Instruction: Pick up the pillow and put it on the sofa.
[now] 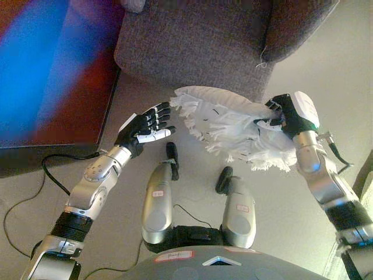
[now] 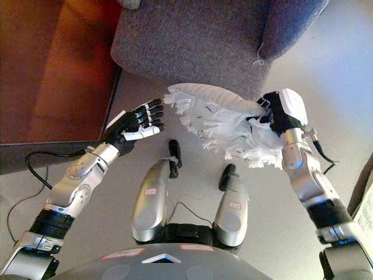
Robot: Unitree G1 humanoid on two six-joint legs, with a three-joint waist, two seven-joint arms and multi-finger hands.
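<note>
A white fringed pillow (image 1: 233, 125) hangs in the air just in front of the grey sofa (image 1: 198, 41). My right hand (image 1: 285, 116) is shut on the pillow's right end and holds it up. My left hand (image 1: 145, 125) is open, fingers spread, a little to the left of the pillow's left fringe and not touching it. Both hands also show in the right eye view, the right hand (image 2: 277, 114) on the pillow (image 2: 224, 122) and the left hand (image 2: 137, 125) apart from it.
A dark wooden table top (image 2: 52, 76) stands to the left of the sofa, its edge close to my left hand. The floor (image 1: 303, 227) below is pale beige.
</note>
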